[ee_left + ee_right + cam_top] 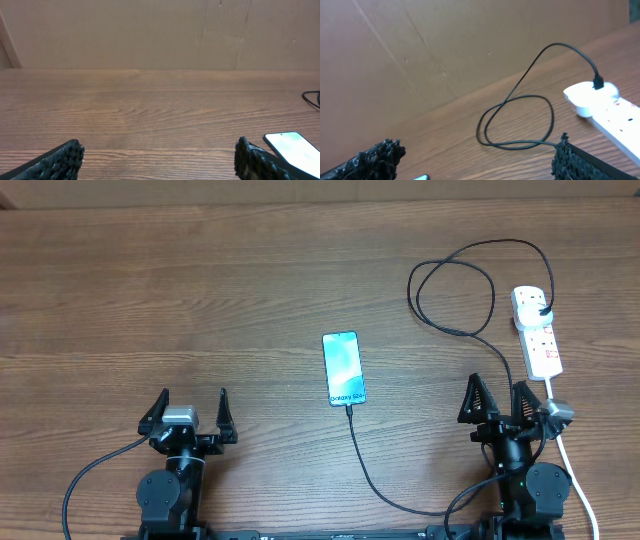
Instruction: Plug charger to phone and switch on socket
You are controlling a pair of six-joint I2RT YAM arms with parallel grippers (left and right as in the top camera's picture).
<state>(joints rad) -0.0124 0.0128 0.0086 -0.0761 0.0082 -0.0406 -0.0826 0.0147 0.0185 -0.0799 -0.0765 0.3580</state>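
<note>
Remote view: I am resting both arms at the near edge of the wood-grain table [200, 280], left gripper [191, 398] and right gripper [496, 386] gaping, empty. The slim, glossy phone [343, 368] is lying mid-table, the thin black charger [357, 442] touching its near end and looping to the white plastic socket [537, 332]. Reaching for it, I would risk snagging that slack cable and dragging the phone.

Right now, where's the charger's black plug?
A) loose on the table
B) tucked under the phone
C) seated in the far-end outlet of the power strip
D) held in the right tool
C: the charger's black plug stands in the outlet at the far end of the white power strip, seen from overhead and from the right wrist.
</note>
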